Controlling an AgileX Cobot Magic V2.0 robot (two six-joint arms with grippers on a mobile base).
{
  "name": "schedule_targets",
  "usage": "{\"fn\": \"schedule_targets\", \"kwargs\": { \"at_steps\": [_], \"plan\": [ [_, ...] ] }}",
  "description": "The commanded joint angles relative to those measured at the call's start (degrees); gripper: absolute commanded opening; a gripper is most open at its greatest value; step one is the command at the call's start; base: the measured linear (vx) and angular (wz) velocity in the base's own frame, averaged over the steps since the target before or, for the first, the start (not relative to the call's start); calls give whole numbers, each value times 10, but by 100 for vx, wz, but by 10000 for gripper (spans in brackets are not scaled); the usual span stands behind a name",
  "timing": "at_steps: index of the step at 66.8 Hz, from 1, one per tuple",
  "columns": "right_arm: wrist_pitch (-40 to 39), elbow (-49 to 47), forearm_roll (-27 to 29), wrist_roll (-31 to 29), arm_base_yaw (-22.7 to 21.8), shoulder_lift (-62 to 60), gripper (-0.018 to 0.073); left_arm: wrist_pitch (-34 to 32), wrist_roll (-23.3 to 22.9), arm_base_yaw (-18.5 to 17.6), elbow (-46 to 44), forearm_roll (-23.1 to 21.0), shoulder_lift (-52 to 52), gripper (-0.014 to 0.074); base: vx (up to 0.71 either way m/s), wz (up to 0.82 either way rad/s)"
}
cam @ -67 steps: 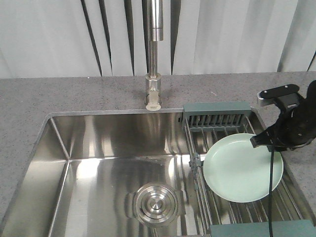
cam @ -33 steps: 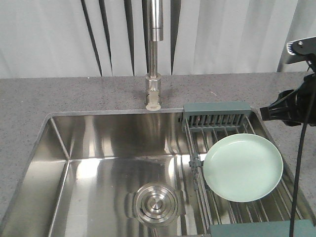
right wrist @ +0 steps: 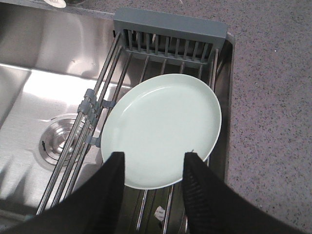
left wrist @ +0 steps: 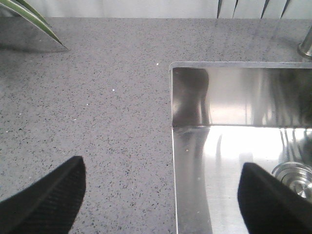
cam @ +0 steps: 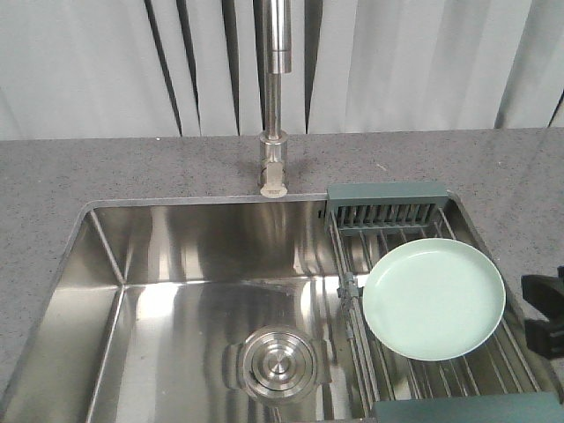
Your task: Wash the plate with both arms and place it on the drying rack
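Mint-green plate [cam: 434,300] flat, face up (empty) on steel-rod drying rack [cam: 384,215] at sink's right end.

plate [cam: 434,300] on drying rack [cam: 385,214]

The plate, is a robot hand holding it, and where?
No. The plate lies flat on the drying rack by itself. The right hand is open above its near edge, not gripping. The left hand is open and empty too.

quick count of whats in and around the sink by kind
plate: 1
drying rack: 1
faucet: 1
sink drain: 1
plant leaves: 1 cluster
grippers: 2, left gripper and right gripper
total: 7
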Motion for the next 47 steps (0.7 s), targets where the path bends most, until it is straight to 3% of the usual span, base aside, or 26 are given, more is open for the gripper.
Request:
{"fn": "schedule_targets", "kwargs": {
  "at_steps": [1,23,47],
  "plan": [
    [-32,15,1,7,1,-46,280,-36,-5,-1,-12,-4,6,585,0,0],
    [-7,81,14,8,1,-152,280,-36,-5,-1,-12,-4,6,585,0,0],
    [-3,87,13,8,1,-159,280,-36,-5,-1,-12,-4,6,585,0,0]
  ]
}}
